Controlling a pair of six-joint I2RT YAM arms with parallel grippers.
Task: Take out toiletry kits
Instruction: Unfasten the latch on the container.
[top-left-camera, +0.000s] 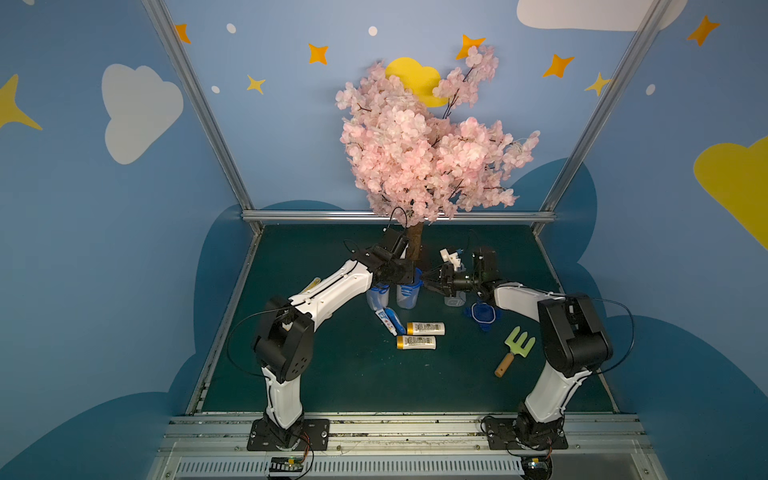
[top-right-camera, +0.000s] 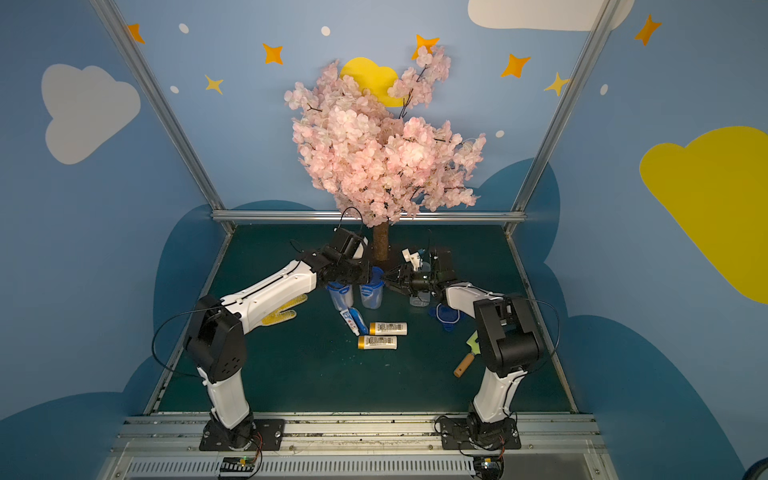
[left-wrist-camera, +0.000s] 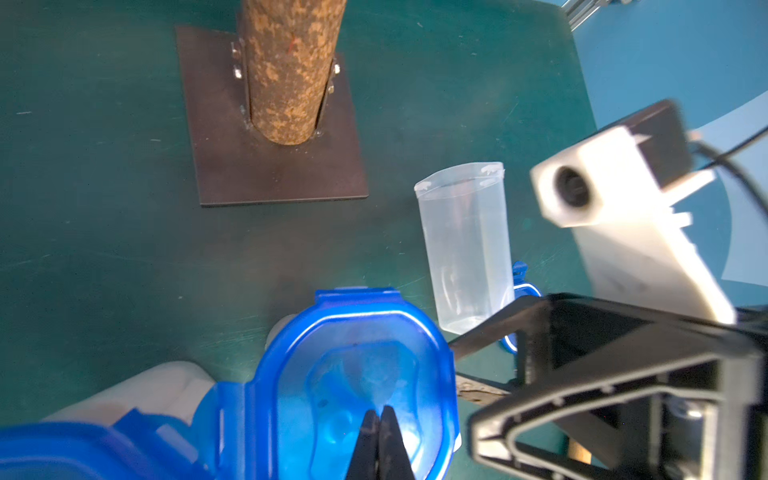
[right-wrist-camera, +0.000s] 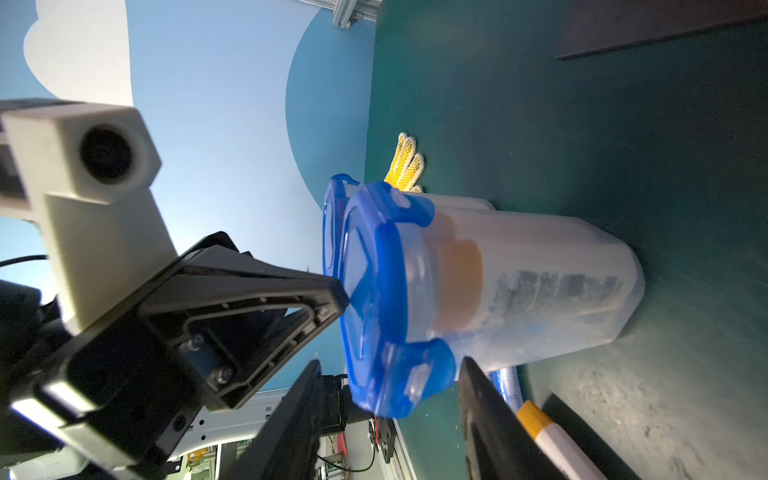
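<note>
Left claw (left-wrist-camera: 379, 415): shut, empty, tips on blue lid (left-wrist-camera: 357, 365) at lower centre, likely steadying jar (right-wrist-camera: 561, 291).
Right claw (right-wrist-camera: 390, 361): half open, gripping nothing, straddling lid clip (right-wrist-camera: 419, 374), probably to unlatch it; bottle (right-wrist-camera: 457, 286) still inside.

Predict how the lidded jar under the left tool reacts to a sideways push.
Likely tips: the jar is tall on a narrow base. Smooth clear plastic, probably slippery. The bottle inside may shift and rattle.
</note>
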